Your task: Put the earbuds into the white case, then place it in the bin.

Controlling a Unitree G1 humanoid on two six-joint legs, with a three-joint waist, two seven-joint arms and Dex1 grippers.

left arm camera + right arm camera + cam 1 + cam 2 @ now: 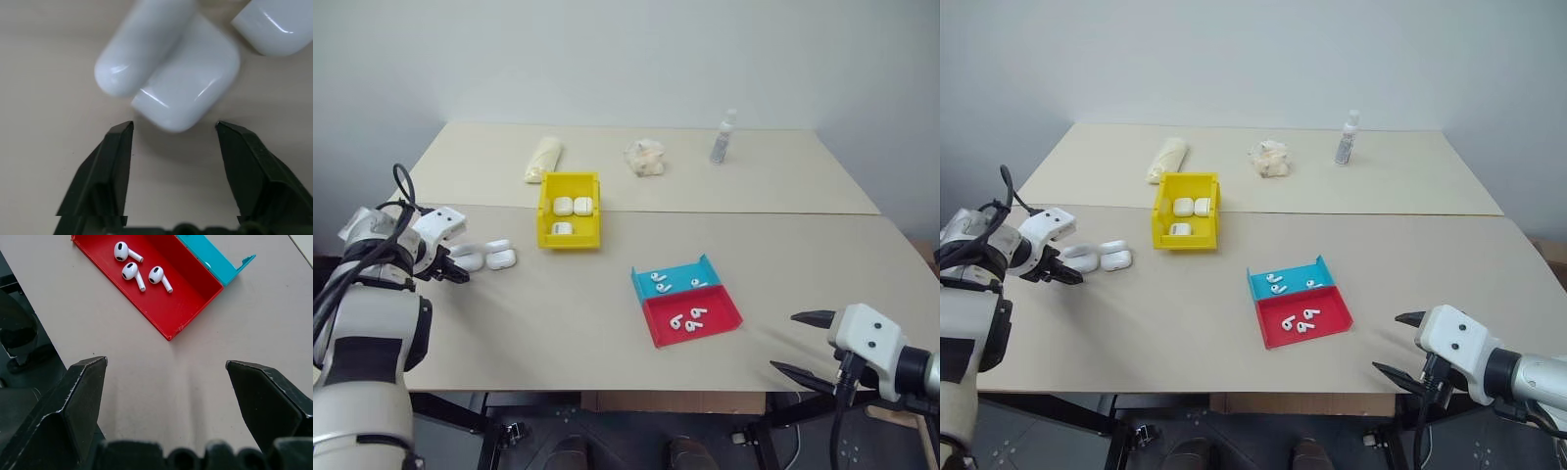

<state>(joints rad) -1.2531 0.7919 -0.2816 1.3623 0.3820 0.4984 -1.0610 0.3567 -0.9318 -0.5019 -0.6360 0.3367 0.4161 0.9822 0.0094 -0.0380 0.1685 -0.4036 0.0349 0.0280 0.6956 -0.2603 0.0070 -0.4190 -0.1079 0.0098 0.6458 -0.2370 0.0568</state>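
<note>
The right gripper (783, 342) is hovering nearest, at five o'clock, jaws standing wide with nothing between them. Earbuds (686, 319) are lying in the blue-and-red tray (651, 328) toward the middle. At nine o'clock the left gripper (460, 264) is holding its fingers apart just short of a white case (188, 83), not gripping it. At eleven o'clock the bin (544, 211) is holding three more cases.
</note>
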